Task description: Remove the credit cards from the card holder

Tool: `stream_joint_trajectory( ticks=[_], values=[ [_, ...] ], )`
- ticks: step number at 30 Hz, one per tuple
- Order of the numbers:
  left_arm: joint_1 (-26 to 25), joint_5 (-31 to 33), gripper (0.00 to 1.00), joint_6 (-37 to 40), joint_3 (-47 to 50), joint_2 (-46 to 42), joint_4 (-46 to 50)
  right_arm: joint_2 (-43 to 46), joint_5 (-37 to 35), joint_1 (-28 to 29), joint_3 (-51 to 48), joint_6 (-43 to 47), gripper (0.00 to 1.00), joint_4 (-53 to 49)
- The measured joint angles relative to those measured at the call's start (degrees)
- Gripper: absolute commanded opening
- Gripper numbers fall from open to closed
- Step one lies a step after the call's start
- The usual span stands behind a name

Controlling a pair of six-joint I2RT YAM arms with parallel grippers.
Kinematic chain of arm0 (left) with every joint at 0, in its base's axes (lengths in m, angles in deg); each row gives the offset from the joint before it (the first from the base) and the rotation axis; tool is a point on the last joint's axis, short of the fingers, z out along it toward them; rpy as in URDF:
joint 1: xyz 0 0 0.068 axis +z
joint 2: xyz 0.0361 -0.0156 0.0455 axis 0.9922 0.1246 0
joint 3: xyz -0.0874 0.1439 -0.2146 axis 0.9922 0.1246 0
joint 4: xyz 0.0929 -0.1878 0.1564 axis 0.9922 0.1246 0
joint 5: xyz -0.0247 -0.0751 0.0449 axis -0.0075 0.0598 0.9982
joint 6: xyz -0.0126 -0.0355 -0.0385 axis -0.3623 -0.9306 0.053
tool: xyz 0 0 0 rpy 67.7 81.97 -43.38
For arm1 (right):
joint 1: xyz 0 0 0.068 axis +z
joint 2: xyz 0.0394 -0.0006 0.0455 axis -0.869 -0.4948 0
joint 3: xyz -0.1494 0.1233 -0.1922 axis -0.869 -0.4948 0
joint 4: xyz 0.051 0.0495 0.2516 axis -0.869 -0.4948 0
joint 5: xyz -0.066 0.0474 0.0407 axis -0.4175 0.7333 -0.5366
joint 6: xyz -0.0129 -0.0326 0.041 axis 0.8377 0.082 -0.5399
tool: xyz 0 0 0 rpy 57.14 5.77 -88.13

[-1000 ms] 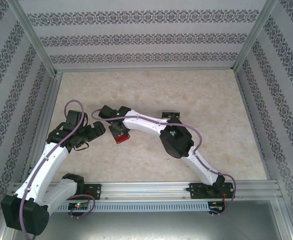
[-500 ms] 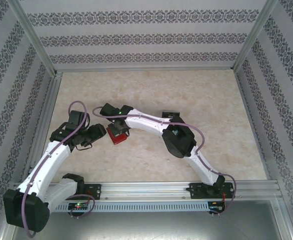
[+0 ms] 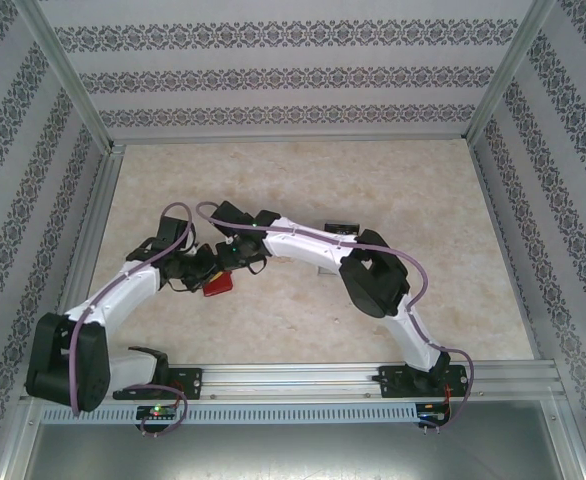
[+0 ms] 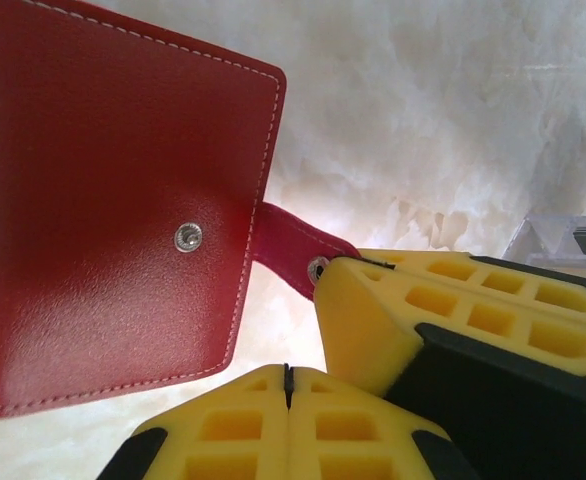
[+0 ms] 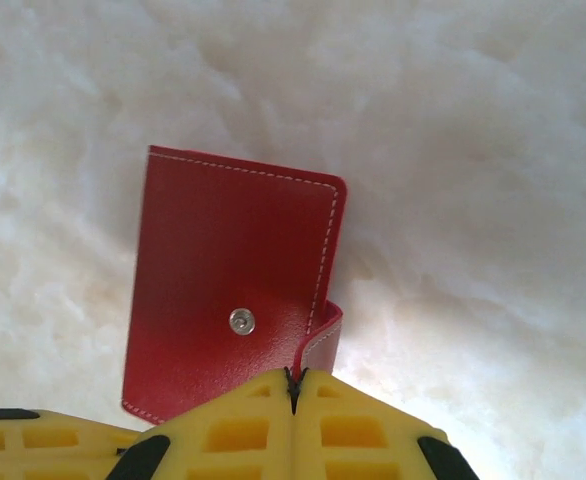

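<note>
The card holder [image 3: 216,287] is a red folded wallet, hanging closed above the marble table. Its stitched outer face and metal snap stud show in the left wrist view [image 4: 103,200] and in the right wrist view [image 5: 223,270]. Its red closing tab [image 5: 323,335] curls up into my right gripper [image 5: 293,382], which is shut on the tab's end. In the left wrist view the tab [image 4: 288,245] runs to the right gripper's yellow fingers [image 4: 393,320]. My left gripper [image 4: 287,385] sits just beside the wallet, pads pressed together with nothing between them. The credit cards are hidden.
A small dark flat item [image 3: 341,229] lies on the table behind the right arm's forearm. Both grippers crowd together at the table's left middle [image 3: 213,262]. Patterned walls and aluminium rails [image 3: 353,372] bound the marble surface.
The left arm has swung right and closed in on the wallet. The right gripper and the wallet have shifted left and risen.
</note>
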Motion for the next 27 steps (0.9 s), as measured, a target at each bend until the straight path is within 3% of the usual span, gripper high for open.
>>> stream_joint_trajectory(
  ticks=[6,11,15,17,21,27],
  values=[
    [0.0,1.05,0.0,-0.33,-0.07,2.51,-0.61,2.99,2.25,-0.79,-5.38,-2.32,0.0,3.58],
    [0.26,5.92,0.13,0.85,-2.58,-1.79,4.46,7.17,3.72,-1.51,-7.1,-3.52,0.0,5.57],
    [0.68,11.72,0.57,3.06,-6.64,-8.94,8.92,10.08,5.22,-1.88,-7.17,-3.89,0.0,7.85],
    [0.74,14.29,0.69,3.78,-8.52,-11.72,10.6,11.04,5.97,-1.88,-7.17,-4.31,0.0,8.87],
    [0.74,16.9,0.81,5.09,-9.51,-13.6,12.72,11.76,7.34,-1.84,-7.17,-4.98,0.0,10.36],
    [0.76,16.79,0.81,5.66,-8.31,-13.42,13.88,13.0,7.1,-2.03,-10.01,-5.2,0.0,11.58]
  ],
)
